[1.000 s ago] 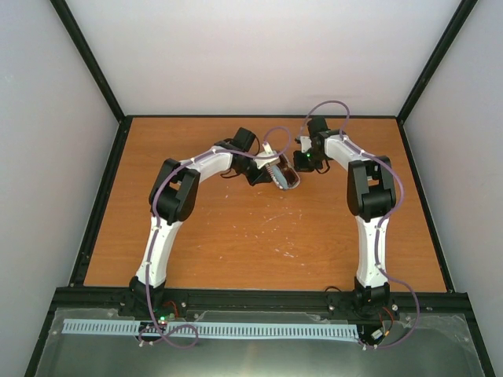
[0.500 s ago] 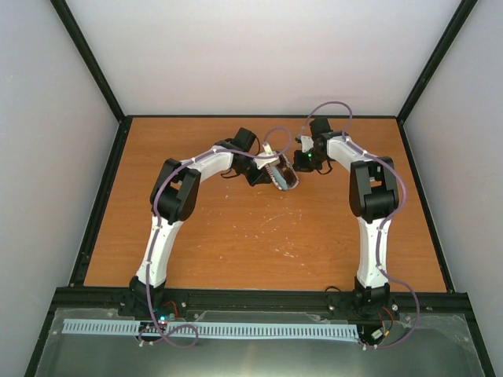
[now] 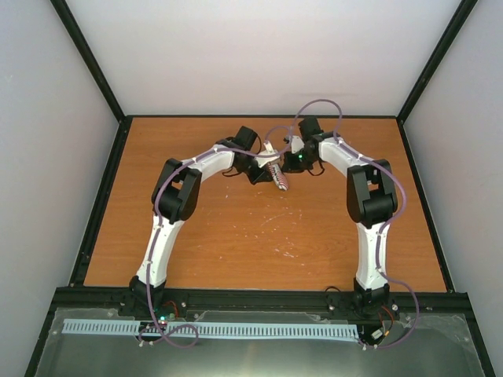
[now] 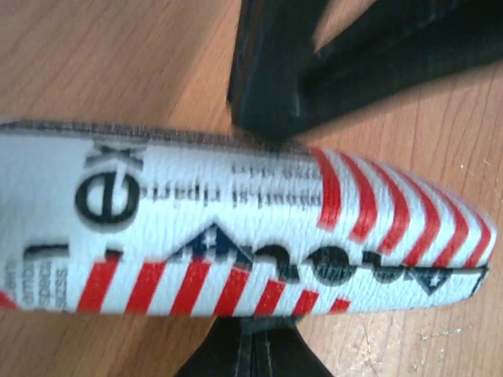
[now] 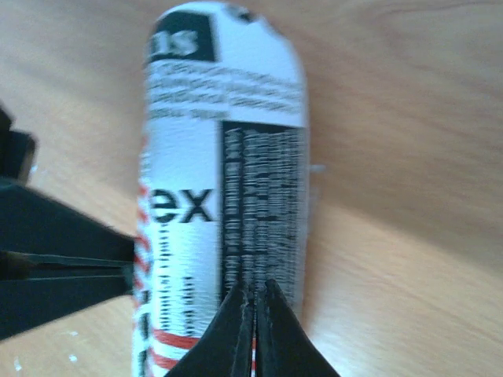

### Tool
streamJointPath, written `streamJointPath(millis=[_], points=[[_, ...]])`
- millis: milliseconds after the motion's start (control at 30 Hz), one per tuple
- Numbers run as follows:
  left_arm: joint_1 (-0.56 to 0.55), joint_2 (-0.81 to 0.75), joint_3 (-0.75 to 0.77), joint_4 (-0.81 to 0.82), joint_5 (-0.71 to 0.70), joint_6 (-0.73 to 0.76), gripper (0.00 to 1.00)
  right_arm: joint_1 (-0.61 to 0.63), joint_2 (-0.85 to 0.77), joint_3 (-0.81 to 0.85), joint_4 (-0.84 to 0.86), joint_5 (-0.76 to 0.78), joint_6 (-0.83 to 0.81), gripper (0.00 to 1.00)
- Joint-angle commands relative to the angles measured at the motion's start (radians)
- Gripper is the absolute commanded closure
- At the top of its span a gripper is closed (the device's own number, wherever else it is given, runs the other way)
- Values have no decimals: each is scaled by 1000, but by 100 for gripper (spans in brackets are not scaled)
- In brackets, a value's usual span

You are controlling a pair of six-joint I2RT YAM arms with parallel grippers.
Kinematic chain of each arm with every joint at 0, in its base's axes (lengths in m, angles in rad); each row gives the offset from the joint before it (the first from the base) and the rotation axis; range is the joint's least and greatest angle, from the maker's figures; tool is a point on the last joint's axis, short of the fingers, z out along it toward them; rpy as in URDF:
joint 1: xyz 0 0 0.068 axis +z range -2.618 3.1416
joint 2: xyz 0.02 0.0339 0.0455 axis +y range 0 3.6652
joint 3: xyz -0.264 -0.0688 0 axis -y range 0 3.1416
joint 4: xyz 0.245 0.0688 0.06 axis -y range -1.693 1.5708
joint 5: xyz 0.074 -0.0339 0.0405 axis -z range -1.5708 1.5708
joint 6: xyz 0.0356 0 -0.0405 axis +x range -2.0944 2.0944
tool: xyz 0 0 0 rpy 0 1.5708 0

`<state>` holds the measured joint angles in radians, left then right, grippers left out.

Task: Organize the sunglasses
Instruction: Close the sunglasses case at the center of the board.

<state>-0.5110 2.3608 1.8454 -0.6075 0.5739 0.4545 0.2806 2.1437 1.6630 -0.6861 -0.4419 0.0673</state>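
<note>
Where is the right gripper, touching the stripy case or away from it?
Touching. In the right wrist view the right gripper, shut, presses its tips against the case with no gap; the left wrist view agrees.

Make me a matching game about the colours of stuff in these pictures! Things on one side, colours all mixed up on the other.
Things:
1. table
2. stripes on the case
3. cable looping over the right arm
4. left end effector

Colours:
A. black
B. purple
C. orange-brown
D. red

Pairs: 1-C, 2-D, 3-B, 4-A
</note>
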Motion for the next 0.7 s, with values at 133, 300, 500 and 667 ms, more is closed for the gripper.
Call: streamJointPath(millis=[133,300,500,667], points=[[-27,-4,55,41,11,-2,99,96,-11,-13,-23,-63,-29,97],[-30,-16,45,42,8,-1,99,96,-22,-11,-51,3,-57,97],[-31,-61,-26,57,8,4,99,93,-40,-32,-64,-23,-64,97],[-31,-152,-159,72,-26,26,99,100,-84,-85,-61,-15,-60,97]])
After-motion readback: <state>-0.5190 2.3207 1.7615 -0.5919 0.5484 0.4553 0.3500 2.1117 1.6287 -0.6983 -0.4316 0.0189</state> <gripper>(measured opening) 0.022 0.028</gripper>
